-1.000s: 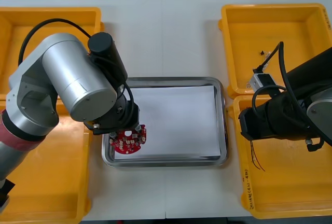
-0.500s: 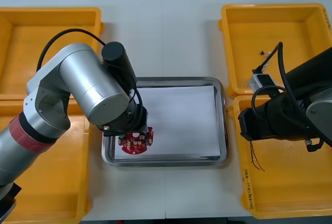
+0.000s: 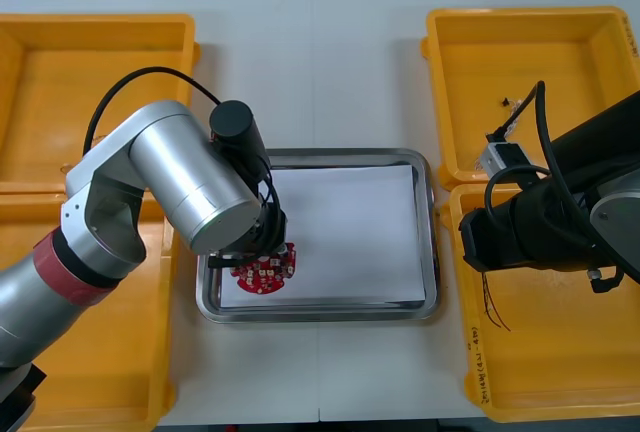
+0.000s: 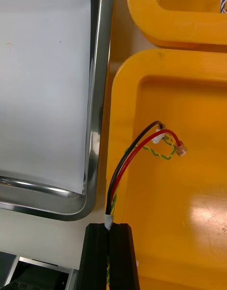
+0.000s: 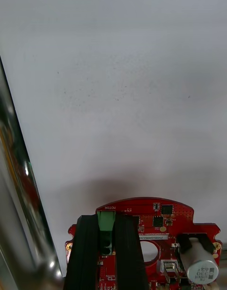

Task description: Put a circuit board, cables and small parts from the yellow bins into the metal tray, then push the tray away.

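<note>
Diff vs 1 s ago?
Left hand, still shut on the circuit board, carried it slightly rightward, deeper over the metal tray. Unchanged: right hand holding cables over the near right yellow bin.

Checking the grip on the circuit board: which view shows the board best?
The left wrist view: the circuit board is close up, the left end effector shut on its green connector. The front view has it half hidden under the left arm, over the metal tray's near left corner. The right wrist view faces the tray's rim.
</note>
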Robot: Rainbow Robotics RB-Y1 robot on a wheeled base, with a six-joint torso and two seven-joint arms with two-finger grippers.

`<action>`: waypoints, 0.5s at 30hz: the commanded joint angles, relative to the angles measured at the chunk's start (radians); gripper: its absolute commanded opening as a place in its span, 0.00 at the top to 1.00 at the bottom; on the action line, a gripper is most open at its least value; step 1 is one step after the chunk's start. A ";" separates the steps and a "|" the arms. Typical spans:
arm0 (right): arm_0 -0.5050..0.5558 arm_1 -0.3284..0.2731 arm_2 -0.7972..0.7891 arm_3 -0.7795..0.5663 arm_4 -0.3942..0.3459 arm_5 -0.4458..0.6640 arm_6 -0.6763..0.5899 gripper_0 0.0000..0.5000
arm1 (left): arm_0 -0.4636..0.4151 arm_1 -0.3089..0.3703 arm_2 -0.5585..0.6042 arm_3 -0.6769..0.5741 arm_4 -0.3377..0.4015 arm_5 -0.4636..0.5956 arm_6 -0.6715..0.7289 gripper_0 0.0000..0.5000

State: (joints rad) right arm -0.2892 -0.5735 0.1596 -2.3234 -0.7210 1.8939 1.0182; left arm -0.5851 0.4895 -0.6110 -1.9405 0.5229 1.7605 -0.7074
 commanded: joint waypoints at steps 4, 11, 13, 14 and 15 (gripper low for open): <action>-0.010 0.009 0.011 -0.010 -0.001 0.004 0.025 1.00 | 0.044 -0.034 -0.006 -0.014 -0.043 -0.024 -0.116 1.00; -0.010 0.009 0.011 -0.010 0.003 0.004 0.028 1.00 | 0.057 -0.034 -0.006 -0.012 -0.050 -0.027 -0.132 1.00; -0.010 0.009 0.011 -0.010 0.003 0.004 0.028 1.00 | 0.062 -0.035 -0.006 -0.014 -0.050 -0.027 -0.135 1.00; -0.010 0.009 0.011 -0.010 0.003 0.004 0.028 1.00 | 0.064 -0.034 -0.006 -0.014 -0.052 -0.029 -0.136 1.00; -0.010 0.007 0.011 -0.011 0.003 0.004 0.029 1.00 | 0.065 -0.034 -0.006 -0.014 -0.052 -0.032 -0.138 1.00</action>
State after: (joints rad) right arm -0.2892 -0.5735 0.1596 -2.3234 -0.7210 1.8939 1.0184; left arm -0.5324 0.4800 -0.6110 -1.9404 0.4833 1.7453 -0.7666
